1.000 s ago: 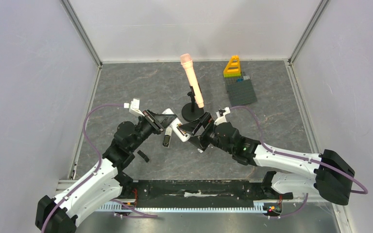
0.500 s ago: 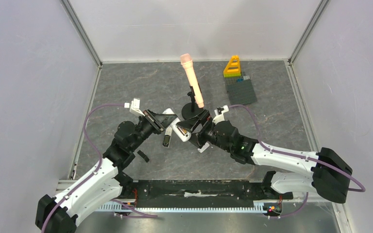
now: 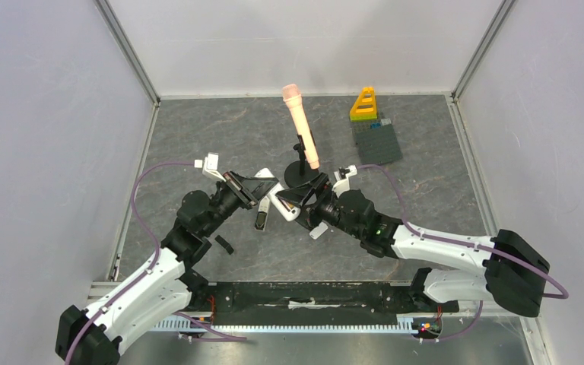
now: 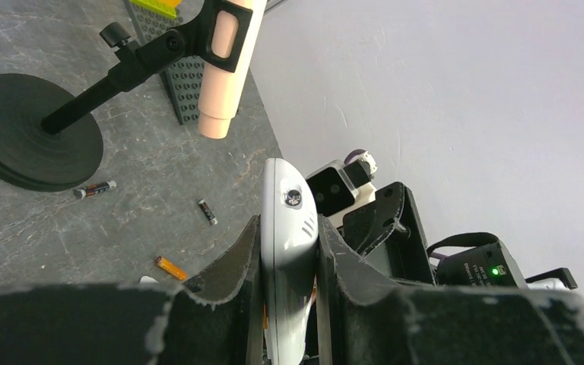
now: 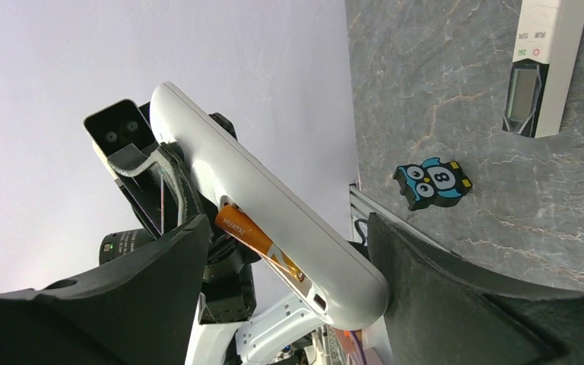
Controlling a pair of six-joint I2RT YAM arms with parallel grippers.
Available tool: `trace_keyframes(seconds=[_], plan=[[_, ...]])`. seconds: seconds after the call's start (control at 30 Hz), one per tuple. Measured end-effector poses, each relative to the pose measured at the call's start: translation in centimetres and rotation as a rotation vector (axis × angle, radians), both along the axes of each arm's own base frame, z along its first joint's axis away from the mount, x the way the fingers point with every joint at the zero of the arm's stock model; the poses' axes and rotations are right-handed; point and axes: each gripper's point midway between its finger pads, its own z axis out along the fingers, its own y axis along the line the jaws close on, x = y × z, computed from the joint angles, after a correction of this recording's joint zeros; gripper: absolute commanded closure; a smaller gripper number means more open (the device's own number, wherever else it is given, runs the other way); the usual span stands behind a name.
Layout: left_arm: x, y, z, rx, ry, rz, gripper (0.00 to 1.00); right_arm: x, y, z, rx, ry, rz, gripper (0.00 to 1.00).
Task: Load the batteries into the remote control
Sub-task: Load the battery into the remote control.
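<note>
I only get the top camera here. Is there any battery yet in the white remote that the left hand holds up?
Observer: Yes. The right wrist camera shows one orange battery in the open bay of the white remote.
Operator: Any more loose on the table?
Observer: Three, in the left wrist view: a second orange battery, a dark battery, and another dark battery beside the microphone stand's base.
Operator: Is the right hand gripping anything?
Observer: No. The right hand is open, with a finger on either side of the remote.
</note>
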Motion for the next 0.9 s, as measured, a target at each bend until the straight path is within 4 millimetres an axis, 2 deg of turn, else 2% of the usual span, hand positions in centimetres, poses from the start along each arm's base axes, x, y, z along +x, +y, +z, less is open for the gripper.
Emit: trace_keyframes(seconds=[0.13, 0.4, 0.53, 0.6, 0.73, 0.9], plan=[[-0.2, 0.0, 0.2, -0.010, -0.014, -0.008, 0.98, 0.0, -0.1, 0.1, 0.017, -0.006, -0.001, 0.28], [-0.4, 0.1, 0.2, -0.038, -0.006, -0.009, 0.98, -0.4, -0.2, -0.4, 0.042, -0.001, 0.011, 0.52], [-0.1, 0.4, 0.5, -0.092, 0.035, 0.014, 0.98, -0.6, -0.3, 0.3, 0.068, -0.018, 0.016, 0.55], [-0.2, 0.4, 0.7, -0.110, 0.048, 0.013, 0.98, -0.7, -0.4, 0.5, 0.075, -0.022, 0.016, 0.48], [-0.3, 0.3, 0.5, -0.121, 0.068, 0.008, 0.98, -0.6, -0.5, 1.0, 0.091, -0.027, 0.014, 0.22], [-0.3, 0.3, -0.3, -0.106, 0.099, 0.012, 0.98, -0.9, -0.6, 1.9, 0.106, -0.057, 0.022, 0.06]])
